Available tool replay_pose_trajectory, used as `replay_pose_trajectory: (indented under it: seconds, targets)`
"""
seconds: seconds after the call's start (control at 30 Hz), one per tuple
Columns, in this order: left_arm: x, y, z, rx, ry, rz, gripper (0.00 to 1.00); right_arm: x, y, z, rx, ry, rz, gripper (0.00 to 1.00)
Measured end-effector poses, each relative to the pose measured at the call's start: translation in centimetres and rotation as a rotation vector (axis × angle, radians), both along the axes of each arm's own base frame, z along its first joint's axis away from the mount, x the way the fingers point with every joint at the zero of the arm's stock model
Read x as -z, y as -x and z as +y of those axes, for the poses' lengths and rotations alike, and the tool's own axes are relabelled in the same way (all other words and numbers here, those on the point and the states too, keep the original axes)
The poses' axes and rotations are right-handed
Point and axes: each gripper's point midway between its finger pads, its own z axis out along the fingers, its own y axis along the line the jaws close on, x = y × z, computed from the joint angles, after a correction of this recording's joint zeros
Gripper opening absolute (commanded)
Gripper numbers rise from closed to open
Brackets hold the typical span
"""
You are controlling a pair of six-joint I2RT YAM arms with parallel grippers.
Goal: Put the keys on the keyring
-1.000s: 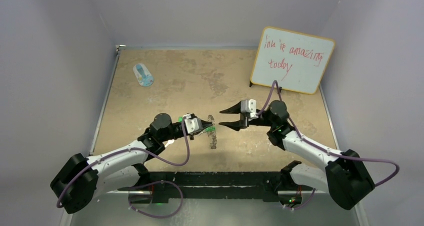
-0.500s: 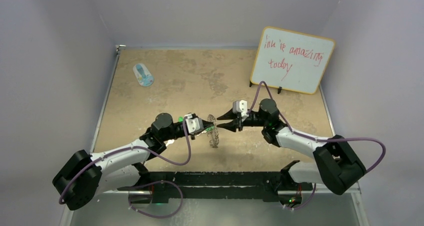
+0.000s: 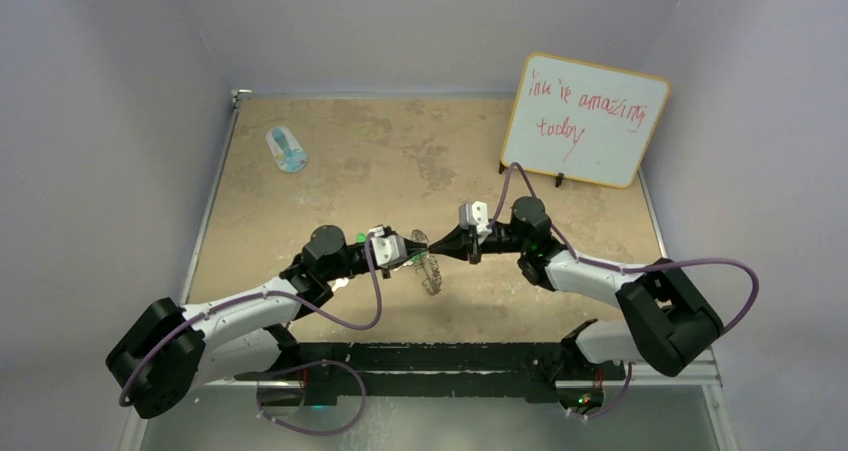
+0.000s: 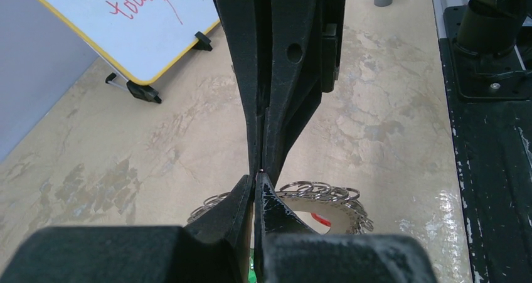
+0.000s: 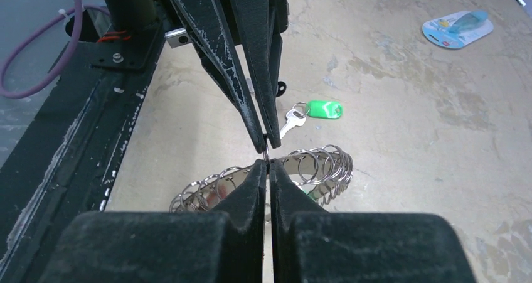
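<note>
A: Entry one, the keyring [image 5: 313,165]?
B: Flat silver ring, its rim crowded with small wire loops. It is held in the air above mid-table, tilted up between the two claws.
A: Claws?
B: The left gripper [image 4: 256,181] is pressed together on one rim loop. The right gripper [image 5: 266,169] is closed nearly tip to tip at that same loop; whether it grips, I cannot tell.
A: Keys?
B: One green-tagged key [image 5: 313,112], flat on the table [image 5: 401,138] near the ring. A red tag [image 4: 321,220] shows by the ring.
</note>
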Motion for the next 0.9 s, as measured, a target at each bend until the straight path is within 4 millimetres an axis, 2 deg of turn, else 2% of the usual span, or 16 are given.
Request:
replay_pose_trajectory:
  seconds: [0.1, 0.23, 0.3, 0.53, 0.77, 0.9]
  targets:
    - [-0.1, 0.0, 0.0, 0.000, 0.002, -0.002, 0.00, 0.0, -0.1, 0.1, -0.006, 0.001, 0.006, 0.00]
    - [0.0, 0.0, 0.1, -0.001, -0.001, -0.001, 0.24, 0.0, 0.0, 0.1, -0.009, 0.003, 0.008, 0.00]
    - [-0.3, 0.1, 0.3, -0.005, -0.003, -0.004, 0.30, 0.1, 0.0, 0.1, -0.007, 0.006, 0.009, 0.00]
    - [-0.9, 0.5, 1.5, -0.038, -0.025, -0.026, 0.31, 0.2, 0.2, -0.2, -0.003, 0.026, -0.013, 0.00]
    - [1.3, 0.2, 1.3, -0.030, -0.109, 0.017, 0.28, 0.2, 0.1, -0.2, -0.007, 0.053, -0.039, 0.00]
    - [1.6, -0.1, 0.8, -0.017, -0.127, 0.031, 0.25, 0.2, 0.1, -0.1, -0.013, 0.060, -0.043, 0.00]
